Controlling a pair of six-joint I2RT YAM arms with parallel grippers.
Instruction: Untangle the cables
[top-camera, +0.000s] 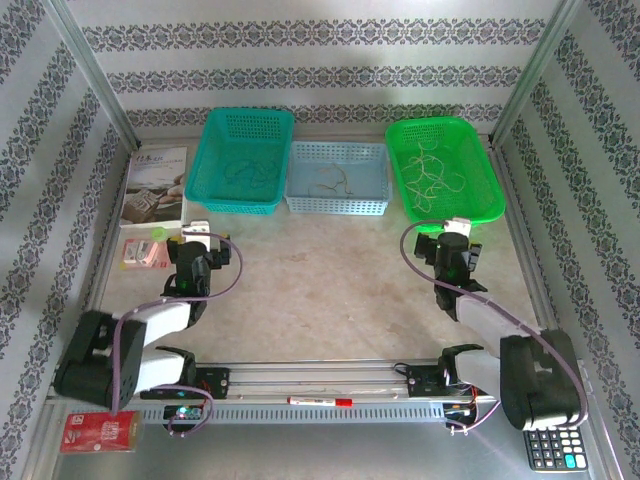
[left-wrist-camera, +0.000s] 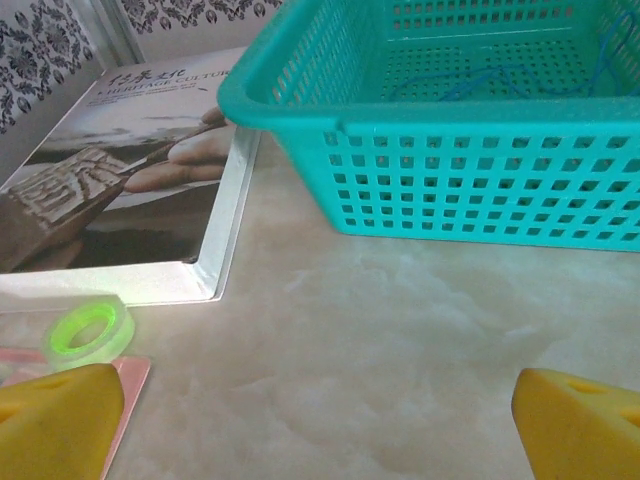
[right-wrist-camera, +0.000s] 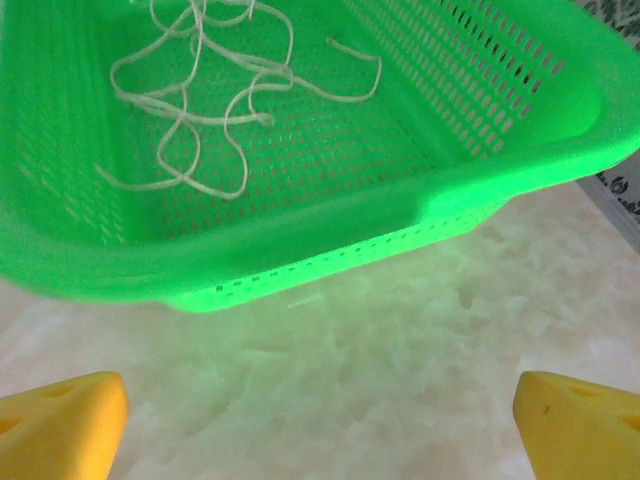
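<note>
Text first, there isn't much: the book (top-camera: 155, 185) lying at the far left of the worktop (top-camera: 330, 280) is showing "HERITAGE CULTUR…" on its cover in the left wrist view, w/ a few Chinese characters above it that I can't make out, and the teal basket (top-camera: 240, 160) is cutting off the rest. The red packet (top-camera: 98, 432) at the near left corner is carrying white print, but it's too small to read. Same w/ the calculator (top-camera: 555, 450) keys at the near right. Counting now: 3 baskets are sitting in a row along the back, teal on the left, pale blue basket (top-camera: 337, 178) in the middle, green basket (top-camera: 443, 168) on the right. Also 1 book, 1 green tape roll (left-wrist-camera: 88, 330) sitting btw the book and a pink packet (top-camera: 143, 253), 1 red-and-white marker (top-camera: 320, 400) lying on the rail btw the arm bases, 1 calculator, 2 packets total. The cables (right-wrist-camera: 200, 110) are mostly lying in the green basket as a whitish curly tangle, and I can't count the strands. A few thin ones are also lying in the teal basket and approx. one or two in the pale blue one. Left hand (top-camera: 195, 232) is hovering in front of the teal basket, fingers spread wide apart, gripping nothing. Right hand (top-camera: 458, 226) is hovering just in front of the green basket's near rim, fingers also wide apart and empty.
</note>
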